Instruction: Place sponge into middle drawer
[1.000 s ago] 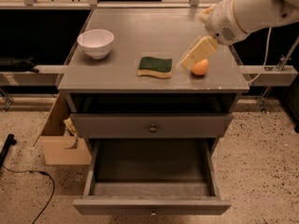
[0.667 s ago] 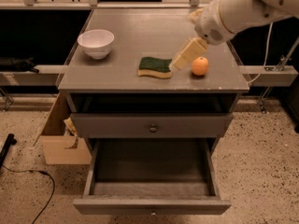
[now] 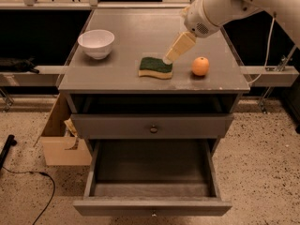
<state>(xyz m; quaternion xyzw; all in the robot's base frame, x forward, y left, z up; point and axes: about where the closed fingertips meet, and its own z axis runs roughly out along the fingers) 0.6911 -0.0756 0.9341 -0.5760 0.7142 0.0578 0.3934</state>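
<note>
The gripper [image 3: 168, 59] pointed down and to the left from the white arm [image 3: 220, 6], its tan tip at the far right edge of the sponge [image 3: 154, 67]. I could not tell whether the tip touched the sponge or hung just above it. The gripper stood wide open and had hold of nothing.

The sponge lay flat directly below and just left of the gripper, green face up, yellow body showing along its near edge. It rested on the grey cabinet top [image 3: 140, 27], close to the front edge.

The orange [image 3: 200, 66] sat near the gripper on its right, apart from the sponge. The white bowl [image 3: 96, 43] stood upright well to the left of the gripper, near the left edge of the cabinet top.

Below the gripper, in the cabinet front, a drawer front [image 3: 152, 125] with a round knob sat pushed in. Further below, the middle drawer [image 3: 152, 168] stood pulled out toward the camera, its grey floor and side walls in view.

A cardboard box [image 3: 61, 139] stood on the floor well down and left of the gripper, beside the cabinet. A dark cable [image 3: 28, 172] lay on the speckled floor beyond it.
</note>
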